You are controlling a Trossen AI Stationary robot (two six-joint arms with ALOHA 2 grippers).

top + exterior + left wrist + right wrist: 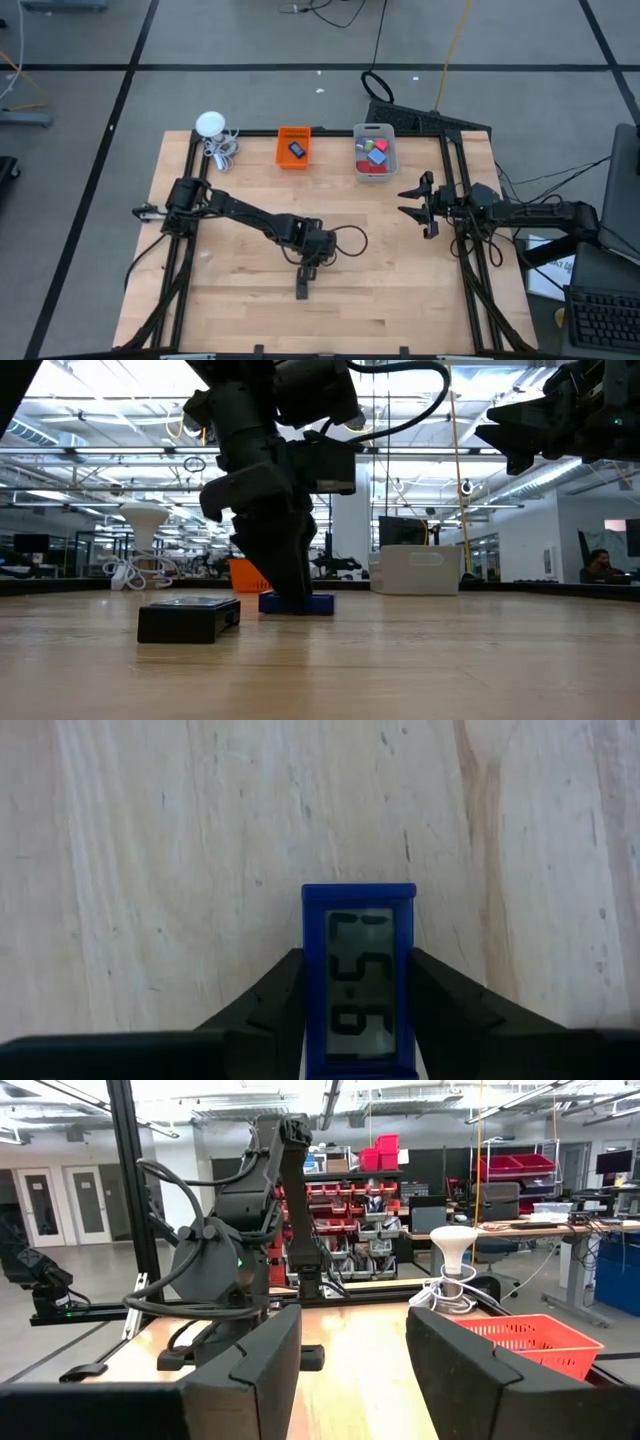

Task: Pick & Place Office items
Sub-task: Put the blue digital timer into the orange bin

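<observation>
Left gripper [358,1020] clamped on blue plastic rectangular digital timer [359,980] at frame bottom, over pale grained wooden table [200,840]; right gripper [352,1370] partly open.

Bare wood fills the table's [400,290] lower right; the orange bin [293,147], clear bin [374,152] and white gadget [211,124] crowd its upper edge.

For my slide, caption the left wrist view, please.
Left gripper straddling a blue-framed digital timer lying on the wooden table.
</observation>
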